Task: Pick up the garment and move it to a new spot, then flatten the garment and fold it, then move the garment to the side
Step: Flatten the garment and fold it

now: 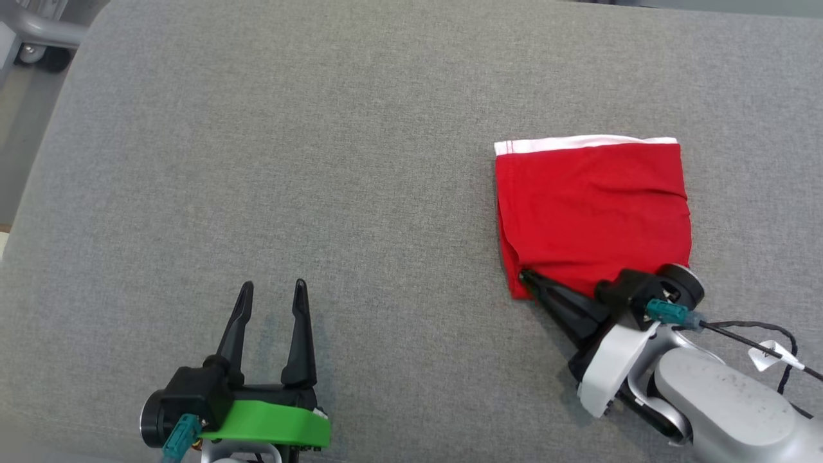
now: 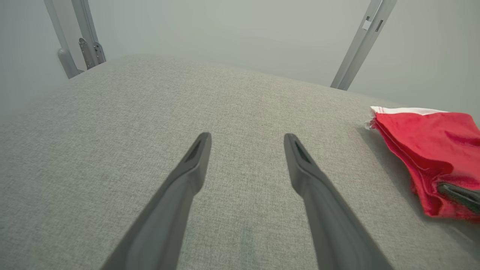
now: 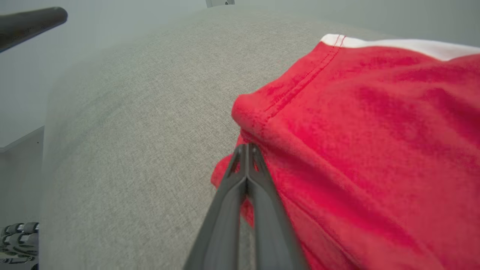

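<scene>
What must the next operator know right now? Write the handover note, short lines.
Left tool: open, empty, over the grey fabric-covered surface.
Right tool: shut on the near left corner of the red fabric garment with a white waistband.
Garment: folded, lying flat on the surface's right part.
Done: folding, apparently.
Left: move it to the side, then release.

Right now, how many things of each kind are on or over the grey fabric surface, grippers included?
red garment, folded, white waistband: 1
grippers: 2 (left gripper open; right gripper shut at the garment's near corner)
Total: 3
</scene>
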